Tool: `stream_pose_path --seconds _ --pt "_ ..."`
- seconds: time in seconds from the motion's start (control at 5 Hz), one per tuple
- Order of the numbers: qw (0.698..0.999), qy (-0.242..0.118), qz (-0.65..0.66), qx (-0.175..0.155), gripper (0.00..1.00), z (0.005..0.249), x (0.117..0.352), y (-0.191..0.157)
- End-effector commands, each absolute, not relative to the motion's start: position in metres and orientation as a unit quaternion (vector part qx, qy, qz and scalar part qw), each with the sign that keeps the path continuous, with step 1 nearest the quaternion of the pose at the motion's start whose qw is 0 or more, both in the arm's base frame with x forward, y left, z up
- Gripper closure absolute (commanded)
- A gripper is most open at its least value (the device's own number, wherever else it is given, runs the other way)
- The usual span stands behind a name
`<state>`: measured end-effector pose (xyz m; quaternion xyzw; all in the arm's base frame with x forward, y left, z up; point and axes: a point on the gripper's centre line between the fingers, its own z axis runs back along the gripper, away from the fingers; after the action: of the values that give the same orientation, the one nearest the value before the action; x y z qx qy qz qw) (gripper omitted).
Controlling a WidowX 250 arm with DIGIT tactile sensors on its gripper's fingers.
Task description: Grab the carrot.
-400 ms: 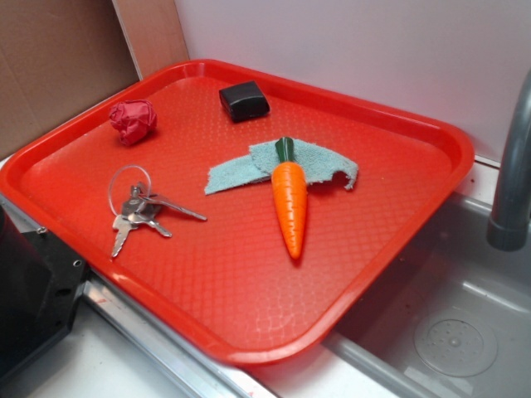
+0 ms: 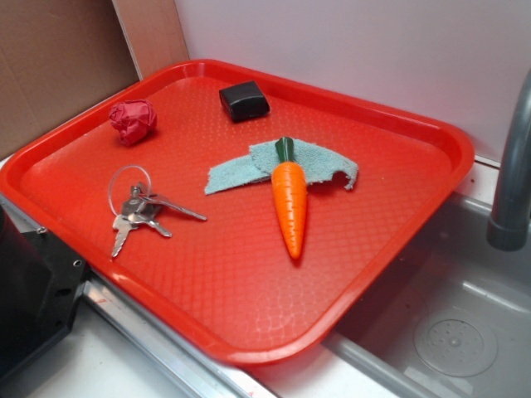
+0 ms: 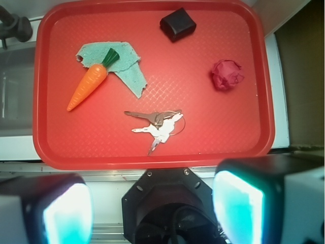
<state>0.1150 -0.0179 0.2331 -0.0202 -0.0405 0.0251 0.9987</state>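
The orange carrot [image 2: 290, 206] lies flat near the middle of the red tray [image 2: 249, 332], its dark green stem resting on a teal scrap of cloth [image 2: 311, 162]. From the wrist view the carrot [image 3: 88, 87] is at the tray's upper left, far from my gripper [image 3: 152, 211]. The gripper is open, high above the tray's near edge, with nothing between its fingers [image 3: 66, 213]. It does not appear in the exterior view.
On the tray also lie a crumpled red paper ball [image 2: 133, 121], a black box [image 2: 244, 100] and a bunch of keys [image 2: 141, 211]. A sink basin [image 2: 452, 332] and grey faucet [image 2: 510, 174] are to the right. The robot's black base [image 3: 170, 203] sits below the tray edge.
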Motion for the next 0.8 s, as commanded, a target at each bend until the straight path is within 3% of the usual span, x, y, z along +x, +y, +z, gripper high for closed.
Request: stream_pose_path --seconds 0.0,0.2,0.4,0.6 --pt "0.98 -0.07 0.186 -0.014 0.0 0.229 0.14 -0.033" --pt "0.951 -0.09 0.296 -0.028 0.0 0.217 0.156 -0.044" --pt "0.933 -0.101 0.34 -0.063 0.0 0.195 0.179 -0.065" --pt "0.907 -0.116 0.4 -0.065 0.0 0.169 0.194 -0.077"
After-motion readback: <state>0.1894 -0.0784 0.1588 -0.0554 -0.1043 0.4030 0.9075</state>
